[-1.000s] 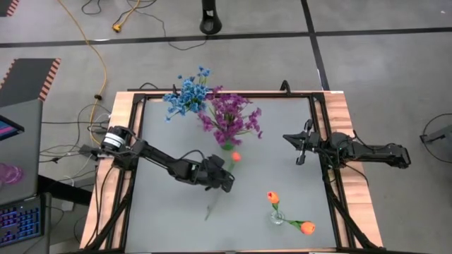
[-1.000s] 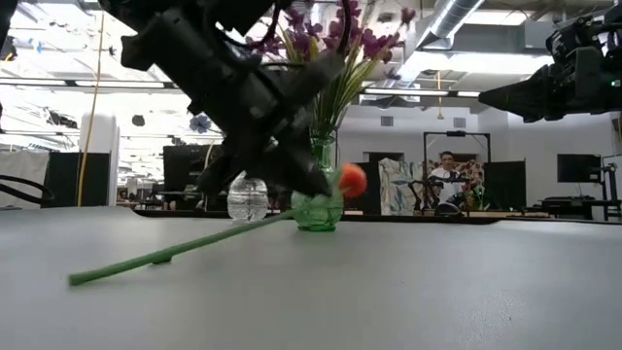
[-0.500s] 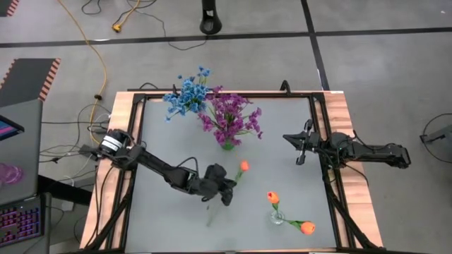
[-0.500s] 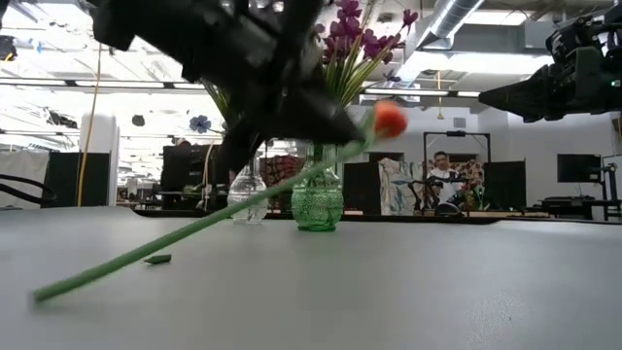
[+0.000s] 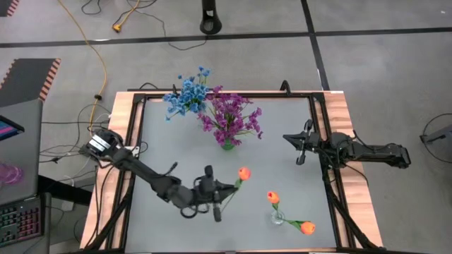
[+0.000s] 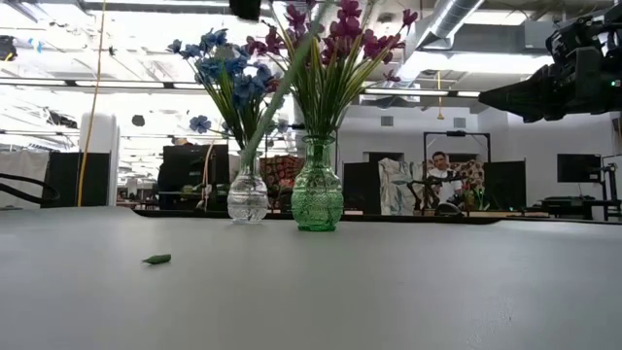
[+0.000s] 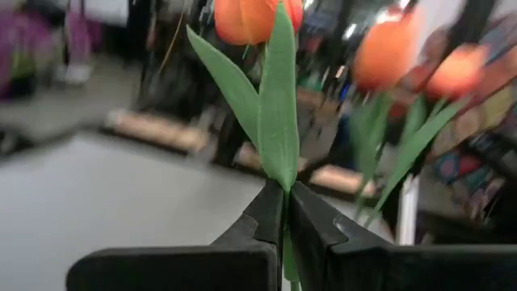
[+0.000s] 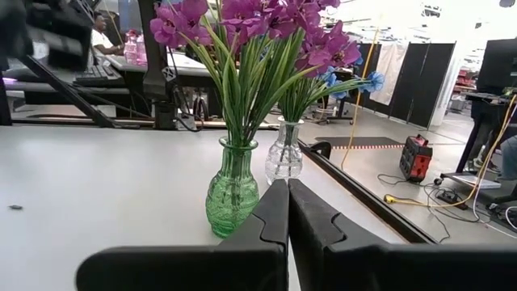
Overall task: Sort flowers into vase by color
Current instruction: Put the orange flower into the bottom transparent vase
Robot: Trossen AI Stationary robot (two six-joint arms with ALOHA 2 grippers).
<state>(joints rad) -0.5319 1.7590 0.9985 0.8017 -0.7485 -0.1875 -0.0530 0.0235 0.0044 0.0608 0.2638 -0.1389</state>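
While our left gripper (image 7: pixel 283 230) is clenching a tulip's (image 5: pixel 244 173) stem, the bud is rising just beyond its fingertips; our right gripper (image 5: pixel 299 149) is waiting, closed and empty.
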